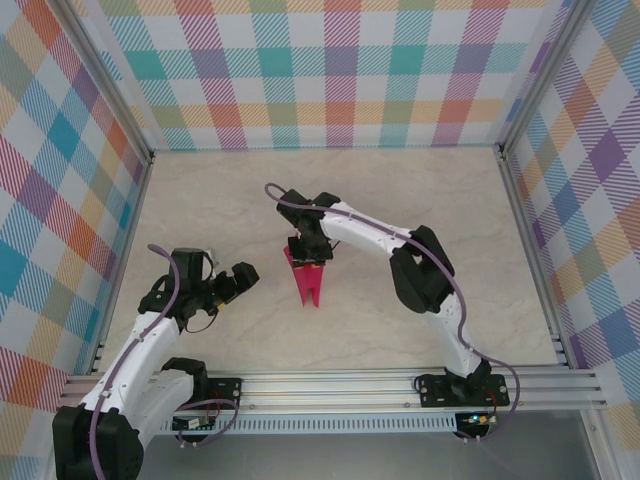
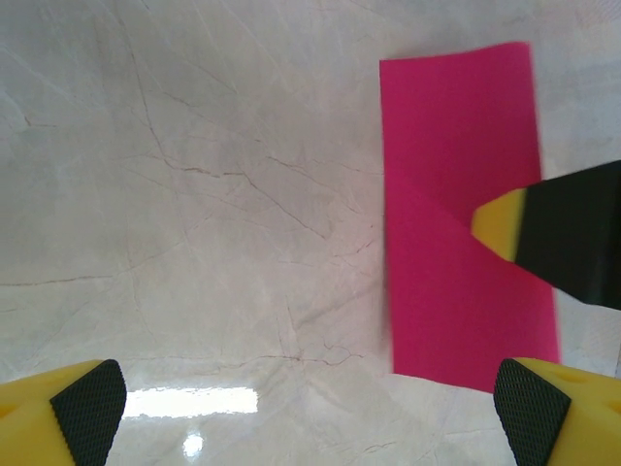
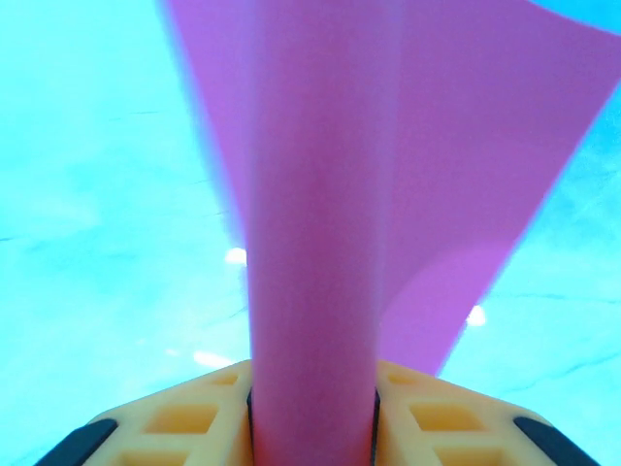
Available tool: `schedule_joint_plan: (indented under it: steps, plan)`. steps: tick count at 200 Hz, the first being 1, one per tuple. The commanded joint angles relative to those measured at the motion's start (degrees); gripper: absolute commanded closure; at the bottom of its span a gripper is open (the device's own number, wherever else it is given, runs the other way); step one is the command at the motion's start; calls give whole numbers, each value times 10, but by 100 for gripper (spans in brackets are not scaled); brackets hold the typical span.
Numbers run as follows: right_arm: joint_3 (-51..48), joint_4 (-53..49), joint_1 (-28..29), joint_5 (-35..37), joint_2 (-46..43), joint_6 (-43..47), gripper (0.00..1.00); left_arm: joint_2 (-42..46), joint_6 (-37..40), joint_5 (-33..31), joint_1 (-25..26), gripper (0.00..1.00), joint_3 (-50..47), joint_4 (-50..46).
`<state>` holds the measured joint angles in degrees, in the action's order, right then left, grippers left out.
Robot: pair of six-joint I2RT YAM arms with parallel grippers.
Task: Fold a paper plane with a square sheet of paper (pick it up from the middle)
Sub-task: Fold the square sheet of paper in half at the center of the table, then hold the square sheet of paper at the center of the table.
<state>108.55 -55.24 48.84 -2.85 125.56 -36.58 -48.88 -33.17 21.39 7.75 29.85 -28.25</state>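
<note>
Legible text: none in any view. No lettering, number, brand or sign can be read.
Folded sheet of paper: plain magenta-pink face, no print.
Checked walls: coloured plaid pattern only, no wording.
Table top: marbled surface, no marking readable.
Left arm base: any marking is too small to read.
</note>
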Motion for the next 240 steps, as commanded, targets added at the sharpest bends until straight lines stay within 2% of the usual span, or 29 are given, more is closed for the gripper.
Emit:
schedule_joint_plan:
  steps: [1,45,79,106,138,179,240]
  plan:
    - [-44,106,-4,-116,-74,-29,69,6,4,-2,7,0,15,-15]
    - [-197,331,-37,-247,-138,-134,66,15,-10,15,7,0,15,-1]
    - [-328,453,-48,-235,-143,-207,63,12,-23,48,8,0,5,24]
    - [-398,502,-52,-219,-151,-219,61,13,-32,65,8,0,-7,43]
    - [-438,484,-53,-183,-177,-205,51,9,-38,79,11,0,-13,60]
    - [-426,381,-54,-143,-196,-156,46,-8,-44,79,34,1,-10,80]
    - [-374,293,-56,-147,-172,-87,44,-39,-59,37,83,18,2,94]
